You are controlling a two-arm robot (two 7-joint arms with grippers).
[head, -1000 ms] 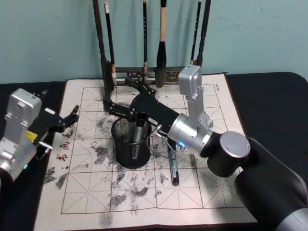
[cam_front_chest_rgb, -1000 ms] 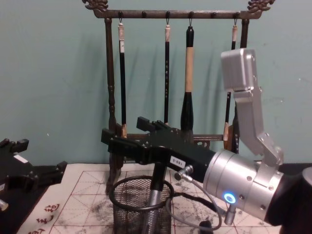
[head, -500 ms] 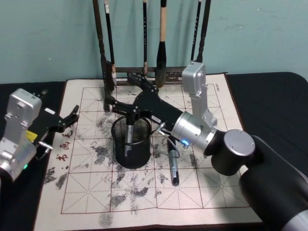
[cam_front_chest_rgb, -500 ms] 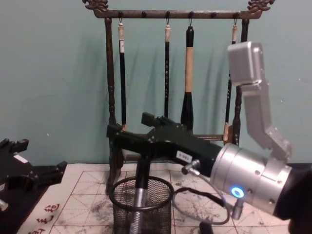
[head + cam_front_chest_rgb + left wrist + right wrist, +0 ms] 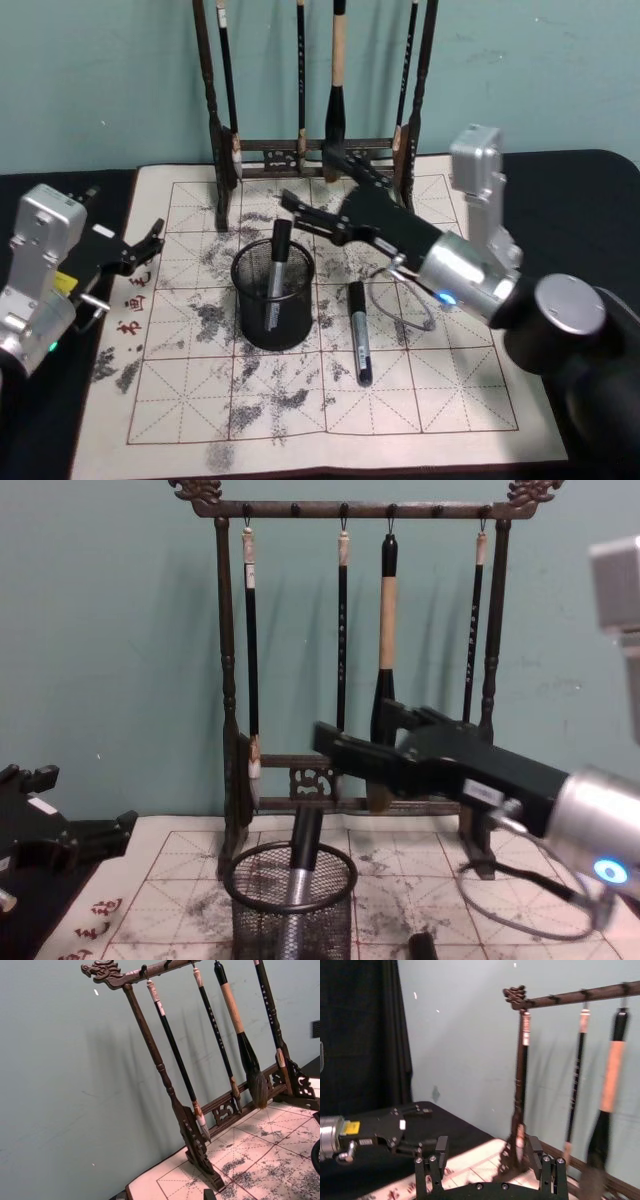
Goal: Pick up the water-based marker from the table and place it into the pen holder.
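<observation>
Teal wall backs a black surface [image 5: 560, 190] carrying an ink-stained grid mat [image 5: 200, 400] in the head view. The pen holder [image 5: 295, 320] stands on the mat, and the water-based marker [image 5: 278, 262] leans inside it, its dark end above the rim. A second marker [image 5: 359, 335] lies flat just right of the holder. The right gripper [image 5: 306, 175] hovers behind the holder, spread wide and empty; the left gripper [image 5: 150, 240] sits open at the mat's left edge. The left wrist view faces the brush rack [image 5: 165, 1085]. In the right wrist view, that gripper's fingers [image 5: 441, 1150] stand apart with nothing between. From the chest view, the marker tilts in the holder, below and left of the right gripper
</observation>
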